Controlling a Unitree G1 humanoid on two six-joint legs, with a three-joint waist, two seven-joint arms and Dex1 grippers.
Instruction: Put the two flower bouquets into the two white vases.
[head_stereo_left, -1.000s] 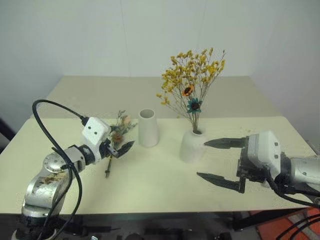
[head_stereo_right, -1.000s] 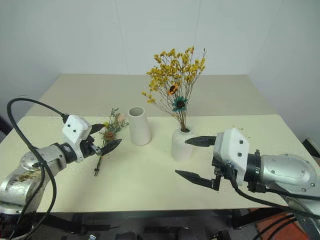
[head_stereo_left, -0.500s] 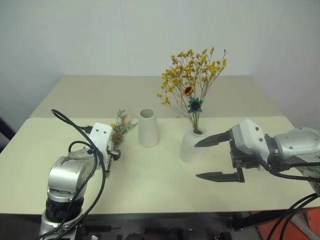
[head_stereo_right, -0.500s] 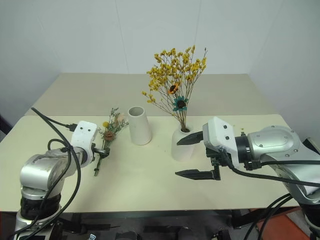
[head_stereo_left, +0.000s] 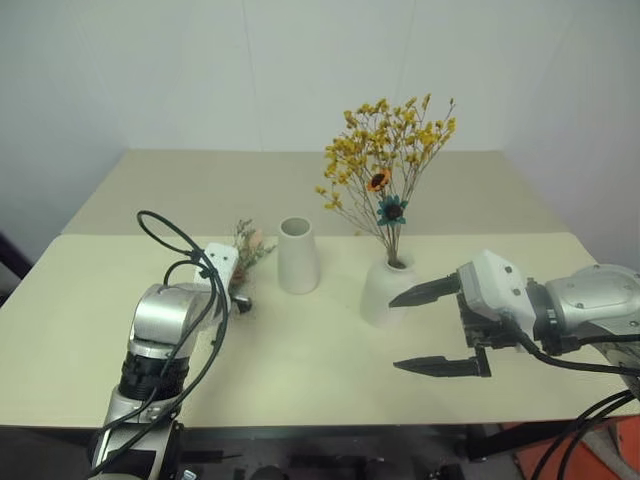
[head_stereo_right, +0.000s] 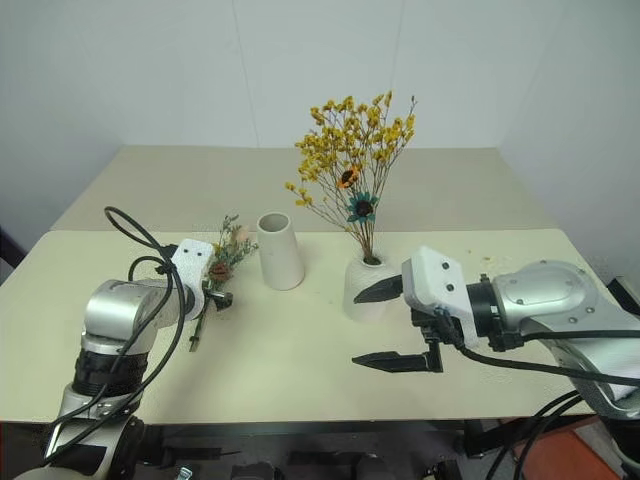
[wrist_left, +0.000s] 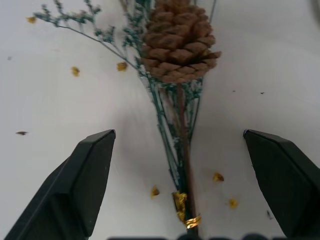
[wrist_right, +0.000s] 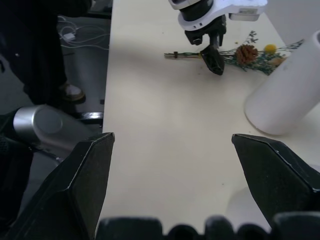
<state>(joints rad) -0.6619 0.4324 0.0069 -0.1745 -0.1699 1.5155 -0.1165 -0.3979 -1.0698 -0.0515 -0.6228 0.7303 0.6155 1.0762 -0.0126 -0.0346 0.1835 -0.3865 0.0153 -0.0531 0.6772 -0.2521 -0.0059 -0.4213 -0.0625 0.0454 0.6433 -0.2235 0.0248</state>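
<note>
Since the earlier frames the left gripper (wrist_left: 180, 185) has swung in from the near-left and tipped down over the small sprig (head_stereo_right: 222, 262), which lies flat on the table (head_stereo_left: 300, 370) just left of the tall vase (head_stereo_right: 279, 251). In the left wrist view the two black fingers (wrist_left: 82, 175) stand wide apart, one on each side of the stem below the brown cone (wrist_left: 177, 42), with clear table between each finger and the stem (nothing held yet). The gold tie on the stem sits near the palm end, roughly centred between the fingers.

Reading for the task: the bushy yellow bouquet (head_stereo_left: 390, 160) already stands in the squat vase (head_stereo_left: 385, 290); the tall vase is empty. So one bouquet is placed, and the pick of the second looks about to begin. Closing on the stem seems the next move; the stem is thin and lies flat on the table, so the fingers may need to come lower first.

Pose, left arm: forearm raised on the near-left, wrist bent so the gripper points down and away toward the sprig.

Pose, right arm: the right gripper (head_stereo_left: 430, 330) hangs above the table just right of the squat vase, pointing left, fingers spread wide and empty (no contact with the vase that I can see). It has barely moved since the earliest frame.
</note>
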